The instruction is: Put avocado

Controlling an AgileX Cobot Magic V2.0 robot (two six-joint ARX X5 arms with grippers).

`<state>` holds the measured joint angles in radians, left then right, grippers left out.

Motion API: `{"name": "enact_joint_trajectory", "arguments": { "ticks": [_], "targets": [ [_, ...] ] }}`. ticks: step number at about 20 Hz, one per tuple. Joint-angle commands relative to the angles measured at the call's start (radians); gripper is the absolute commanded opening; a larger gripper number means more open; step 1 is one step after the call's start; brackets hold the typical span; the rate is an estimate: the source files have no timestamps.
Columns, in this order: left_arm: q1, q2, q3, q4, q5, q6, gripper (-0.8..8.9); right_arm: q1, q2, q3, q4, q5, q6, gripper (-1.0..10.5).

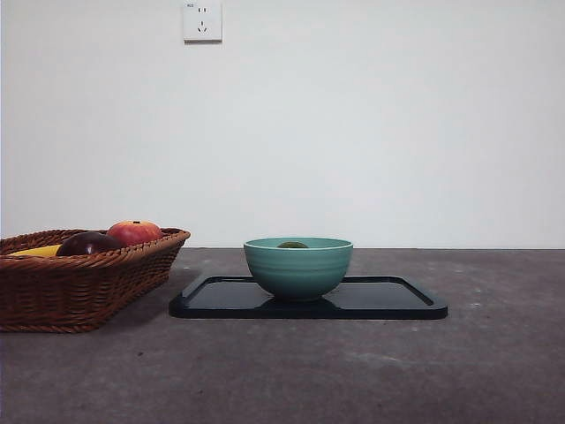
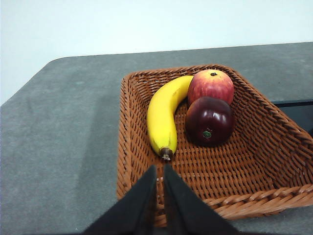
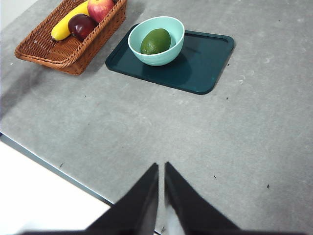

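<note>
Dark green and smooth, the avocado [image 3: 155,41] lay inside the teal bowl [image 3: 156,55], and you could see only its top edge [image 1: 293,245] above the rim in the front view. That bowl [image 1: 298,268] stood upright in the middle of the dark tray [image 1: 388,300], which lay flat on the grey bench [image 1: 353,371]. From the right wrist camera the tray [image 3: 200,63] showed a bare stretch beside the bowl.

Just beside the tray stood the wicker basket [image 1: 79,287], near it but, as far as you could tell, not touching. In the left wrist view the basket [image 2: 254,161] held a yellow banana [image 2: 164,117], a red-orange apple [image 2: 211,85] and a dark maroon fruit [image 2: 209,121]. The apple and the maroon fruit touched each other, and the banana lay alongside them, its curved upper end close to the apple.

Your left gripper [image 2: 159,169] hung over the near rim of the basket with its fingers together, only a thin slit between them, holding nothing. Your right gripper [image 3: 161,166] hovered over open bench, well apart from the tray and bowl, its fingers likewise together and empty. Neither arm showed in the front view. A white wall socket [image 1: 202,20] sat high on the wall behind.
</note>
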<state>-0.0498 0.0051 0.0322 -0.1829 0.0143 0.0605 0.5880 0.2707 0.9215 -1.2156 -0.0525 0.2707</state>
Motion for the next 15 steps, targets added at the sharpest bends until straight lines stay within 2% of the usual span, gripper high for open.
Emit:
{"name": "enact_joint_trajectory", "arguments": {
  "ticks": [1,9,11,12,13,15],
  "targets": [
    [0.001,-0.002,-0.021,-0.005,0.012,-0.005,0.24,0.006,0.004,0.008,0.011,0.0,0.01,0.2],
    [0.001,-0.002,-0.021,-0.005,0.012,-0.005,0.24,0.008,0.003,0.007,0.01,0.001,0.01,0.2],
    [0.001,-0.002,-0.021,-0.005,0.012,-0.005,0.24,-0.022,0.003,0.006,0.011,0.006,0.01,0.2],
    [0.001,-0.002,-0.021,-0.005,0.012,-0.005,0.24,-0.062,0.003,0.005,0.007,0.0,-0.005,0.2],
    [0.001,-0.002,-0.021,-0.005,0.012,-0.005,0.24,-0.109,0.0,-0.001,0.016,0.008,-0.056,0.2],
    [0.001,-0.002,-0.021,-0.005,0.012,-0.005,0.24,-0.204,-0.011,-0.056,0.095,0.108,-0.169,0.2]
  ]
}}
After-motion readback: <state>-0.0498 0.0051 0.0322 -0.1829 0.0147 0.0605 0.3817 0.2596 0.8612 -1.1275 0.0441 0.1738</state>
